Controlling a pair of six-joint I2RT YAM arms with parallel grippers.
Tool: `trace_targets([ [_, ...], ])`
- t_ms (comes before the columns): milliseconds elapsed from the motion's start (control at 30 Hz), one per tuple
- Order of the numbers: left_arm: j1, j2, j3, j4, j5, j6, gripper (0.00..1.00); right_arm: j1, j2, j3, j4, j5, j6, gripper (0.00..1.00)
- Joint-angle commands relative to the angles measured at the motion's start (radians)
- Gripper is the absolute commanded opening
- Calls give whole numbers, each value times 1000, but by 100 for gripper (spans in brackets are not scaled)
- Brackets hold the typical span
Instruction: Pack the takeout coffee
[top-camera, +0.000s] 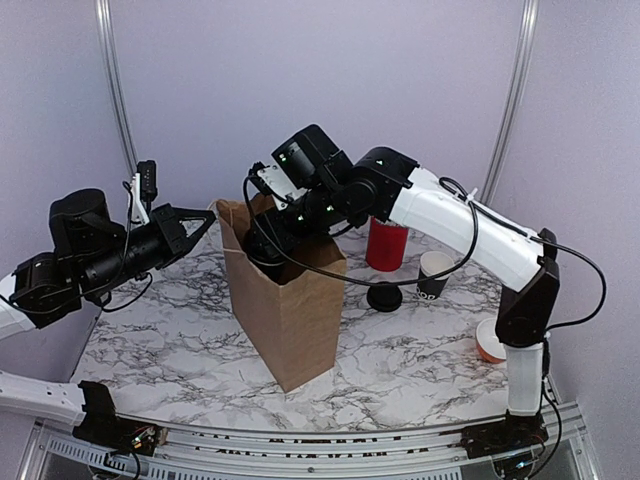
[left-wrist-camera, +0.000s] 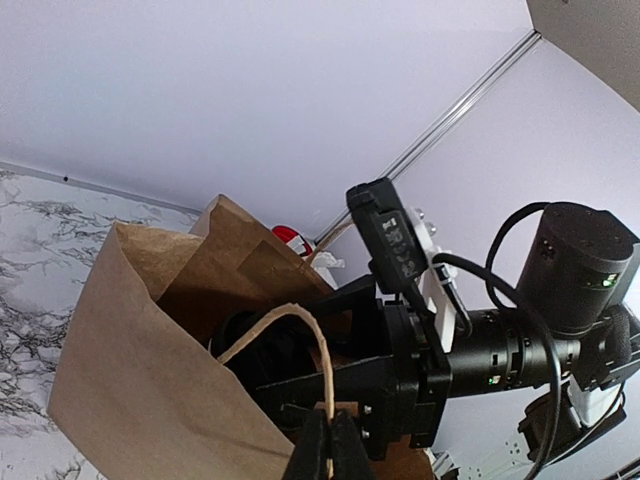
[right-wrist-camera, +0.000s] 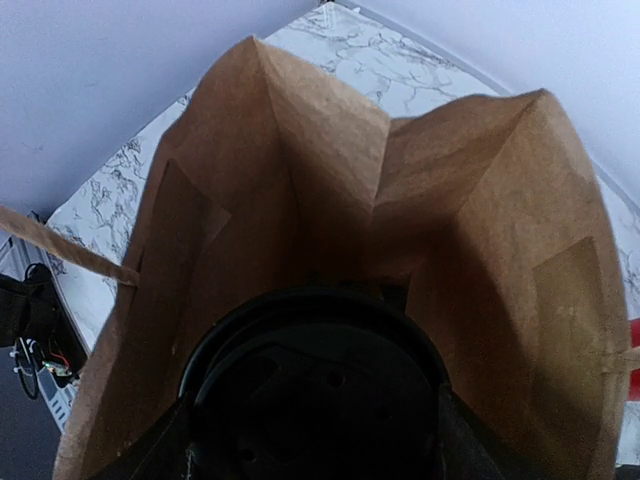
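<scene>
A brown paper bag (top-camera: 290, 320) stands upright and open on the marble table. My right gripper (top-camera: 272, 245) reaches down into its mouth. In the right wrist view the gripper (right-wrist-camera: 312, 450) is shut on the takeout coffee, whose round black lid (right-wrist-camera: 315, 385) fills the space between the fingers, inside the bag (right-wrist-camera: 300, 190). The cup's side and lettering are hidden. My left gripper (top-camera: 205, 218) is at the bag's left top edge. In the left wrist view it (left-wrist-camera: 330, 445) is shut on the bag's twine handle (left-wrist-camera: 325, 365) and holds the bag (left-wrist-camera: 130, 370) open.
A red tub (top-camera: 386, 245) stands behind the bag on the right. Beside it are a loose black lid (top-camera: 384, 297) and an open black cup with a white rim (top-camera: 435, 273). An orange-and-white cup (top-camera: 490, 340) lies near the right arm's base.
</scene>
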Motion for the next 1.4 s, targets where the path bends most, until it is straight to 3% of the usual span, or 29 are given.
trace_targets([
  [0,-4,-34,-22,30,-4,88,0,8,31,49,-53,-6,24,63],
  [1367,-4,-67,-83,98,3,149,0,19,91,-25,-217,-15,5,59],
])
